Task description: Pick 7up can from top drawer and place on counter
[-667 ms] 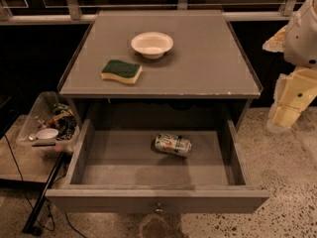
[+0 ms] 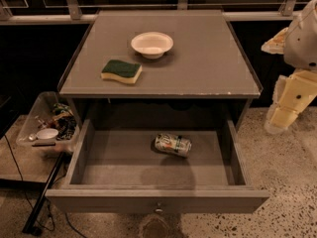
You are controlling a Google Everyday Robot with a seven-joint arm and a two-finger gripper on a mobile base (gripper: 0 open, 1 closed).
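Note:
The 7up can (image 2: 173, 145) lies on its side inside the open top drawer (image 2: 156, 199), slightly right of the middle, with its silvery-green label facing up. The drawer is pulled fully out below the counter (image 2: 198, 68). My gripper (image 2: 286, 105) hangs at the right edge of the view, outside the drawer's right wall, above the floor. It is well apart from the can and holds nothing that I can see.
A white bowl (image 2: 152, 44) and a green-and-yellow sponge (image 2: 121, 71) sit on the counter. A clear plastic bin of clutter (image 2: 47, 125) stands on the floor to the left of the drawer. Speckled floor lies to the right.

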